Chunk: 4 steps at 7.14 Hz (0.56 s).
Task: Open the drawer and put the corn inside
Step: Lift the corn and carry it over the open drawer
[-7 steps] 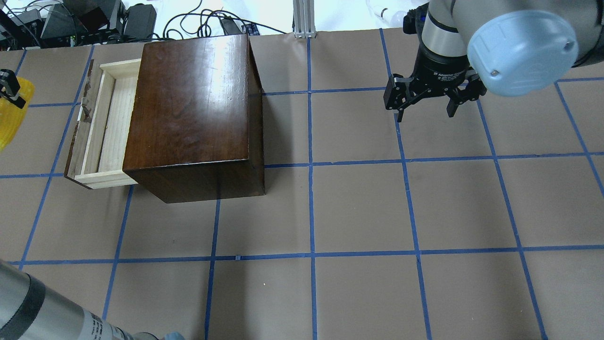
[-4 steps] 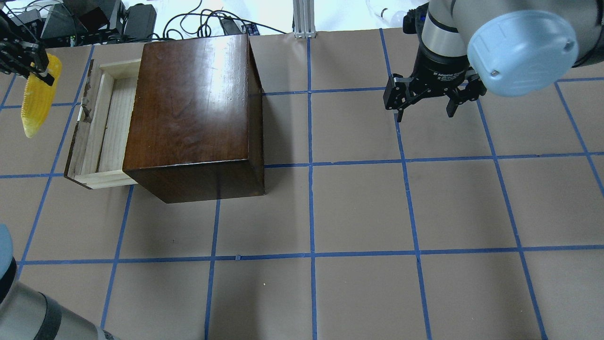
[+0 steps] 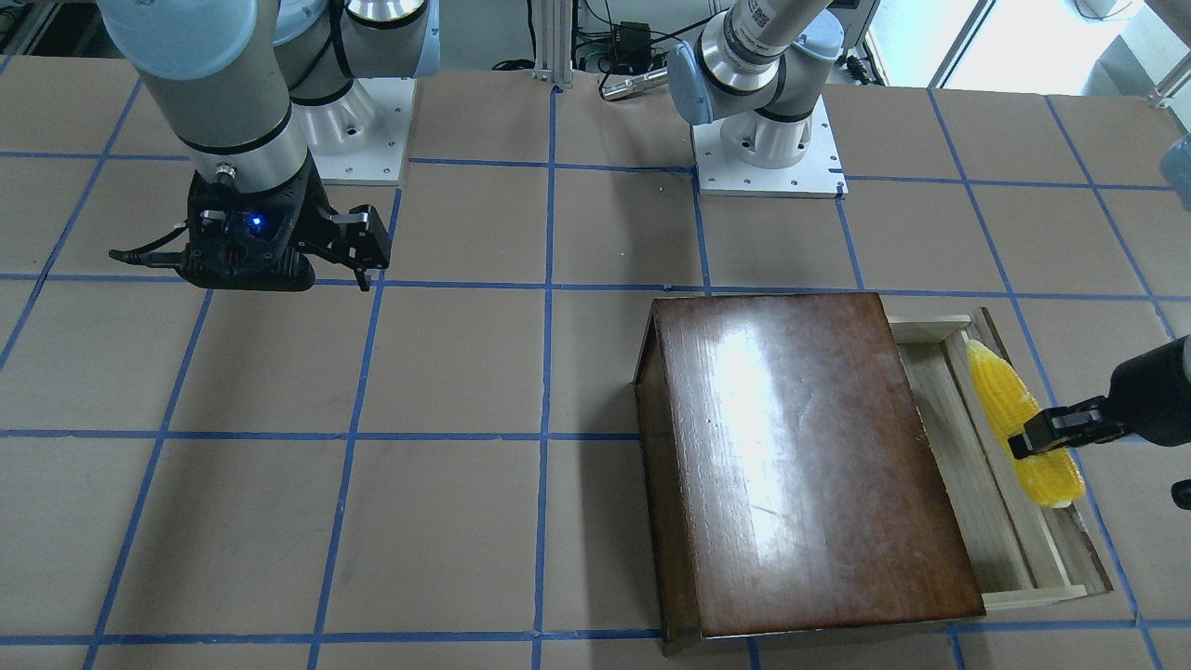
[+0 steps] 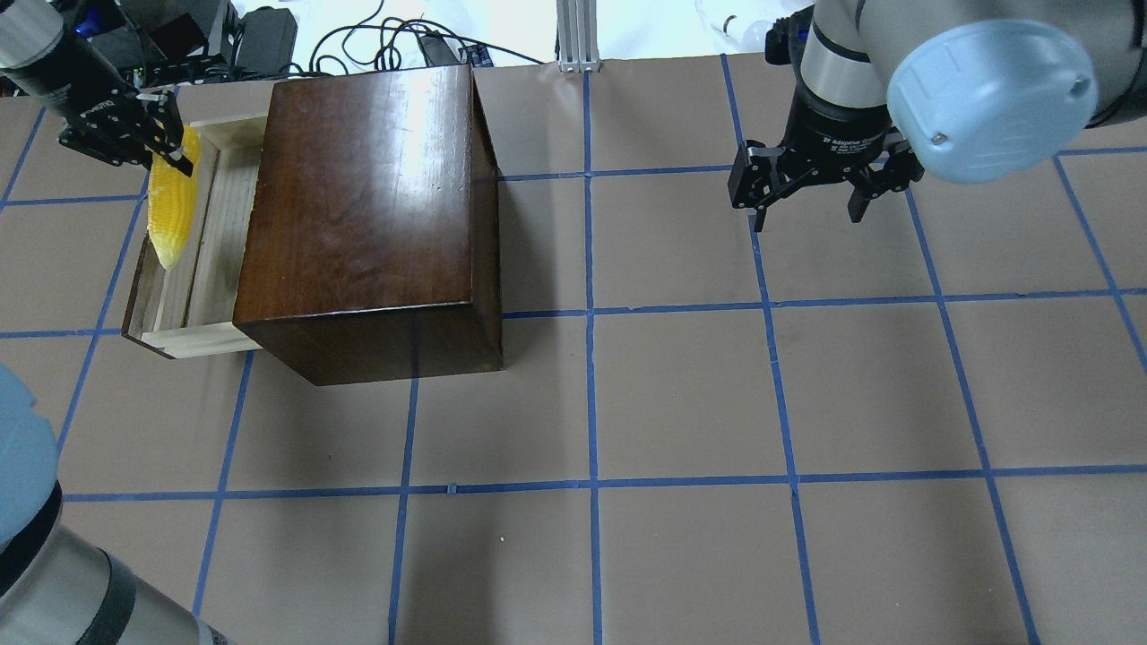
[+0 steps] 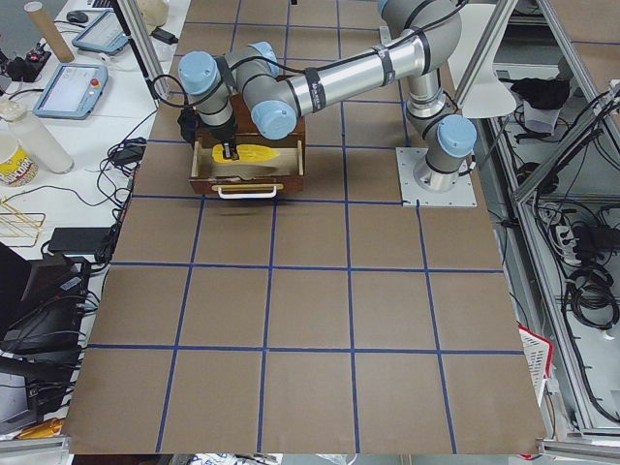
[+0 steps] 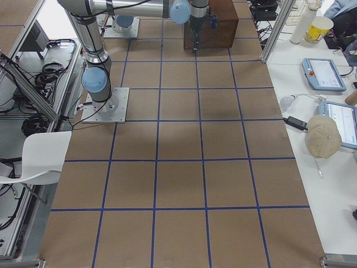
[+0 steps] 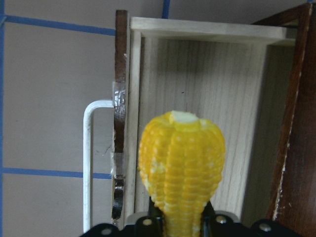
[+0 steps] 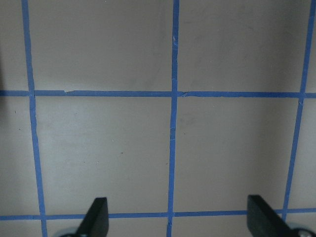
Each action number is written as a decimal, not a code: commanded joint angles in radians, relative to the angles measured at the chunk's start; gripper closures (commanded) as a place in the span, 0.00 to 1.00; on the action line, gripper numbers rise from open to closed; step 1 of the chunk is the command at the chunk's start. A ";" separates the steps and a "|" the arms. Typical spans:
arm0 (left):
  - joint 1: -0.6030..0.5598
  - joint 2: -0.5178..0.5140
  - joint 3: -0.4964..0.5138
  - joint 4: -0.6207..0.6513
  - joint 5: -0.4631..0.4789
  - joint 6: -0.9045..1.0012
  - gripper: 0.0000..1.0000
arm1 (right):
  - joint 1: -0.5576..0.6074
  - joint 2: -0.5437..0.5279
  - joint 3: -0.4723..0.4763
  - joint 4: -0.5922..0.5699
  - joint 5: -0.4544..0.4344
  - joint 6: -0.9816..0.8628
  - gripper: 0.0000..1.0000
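In the overhead view, the drawer [image 4: 224, 224] stands part-way out of the box [image 4: 367, 197], so the opening step is done. The left gripper [image 4: 175, 150] has its jaws clamped on the thick end of the corn [image 4: 170, 210], which hangs over the tray's inside and is not yet laid down. The right gripper [image 4: 806, 213] hangs well apart over the counter [image 4: 681, 394], jaws wide and holding nothing.

The front-facing view shows the cob running lengthwise along the front wall. The exposed strip between that wall and the box is narrow, though it has spare room lengthwise.

From the left wrist, the cob's blunt end shows over the tray floor, near the front panel [image 7: 120, 98] and the handle [image 7: 89, 163]. Lowering and release remain, I judge, and a nudge toward the box would spare the wall.

The right wrist view shows 2 fingertips [image 8: 96, 217] set far apart.
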<state>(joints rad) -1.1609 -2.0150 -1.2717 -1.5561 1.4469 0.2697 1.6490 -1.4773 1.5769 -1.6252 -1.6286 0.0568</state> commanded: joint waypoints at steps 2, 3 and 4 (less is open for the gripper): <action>-0.003 -0.021 -0.069 0.054 -0.019 0.005 1.00 | 0.000 0.000 0.000 -0.001 0.000 0.000 0.00; -0.005 -0.030 -0.077 0.054 -0.023 0.011 0.94 | 0.000 0.000 0.000 -0.001 -0.002 0.000 0.00; -0.005 -0.033 -0.092 0.056 -0.054 0.013 0.93 | 0.000 0.000 0.000 0.001 -0.001 0.000 0.00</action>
<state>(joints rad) -1.1650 -2.0413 -1.3476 -1.5022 1.4191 0.2787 1.6490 -1.4772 1.5769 -1.6256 -1.6297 0.0567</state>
